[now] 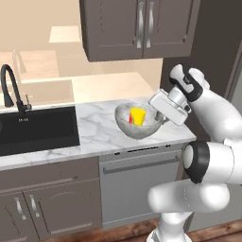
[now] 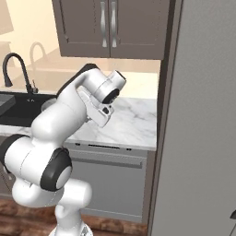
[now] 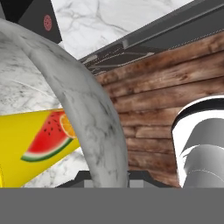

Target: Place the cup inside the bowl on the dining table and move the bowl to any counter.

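Now, in the left base view, the bowl (image 1: 138,121) is seen at about the 3 o'clock end of the narrow marble tabletop (image 1: 94,130), over the dishwasher front (image 1: 139,184), with the yellow cup (image 1: 137,115) lying inside it; the gripper (image 1: 163,118) is met at the bowl's 3 o'clock rim, and the jaws are pinched on that rim wall; whether the bowl's base is resting on the marble or hanging just above it cannot be told; the black sink (image 1: 38,130) and arched faucet (image 1: 12,87) lie well apart toward 9 o'clock.

In the right base view the arm's own links cover the bowl; bare marble is seen toward 3 o'clock of the hand, beside the tall grey panel (image 2: 203,120).

In the hand view the bowl's speckled wall (image 3: 98,127) rises from 6 o'clock between the dark finger tips, so the jaws are clamped across it, one tip inside and one outside; the cup, bearing a watermelon print, lies inside the bowl at 8 o'clock, just beside the gripped wall.

The step in hand is judged to be the setting-down: the bowl should be lowered level until its base is carried fully by the marble, kept back from the front edge; only then should the jaws be spread and the hand drawn straight up, so that the rim is not dragged nor the cup tipped out.
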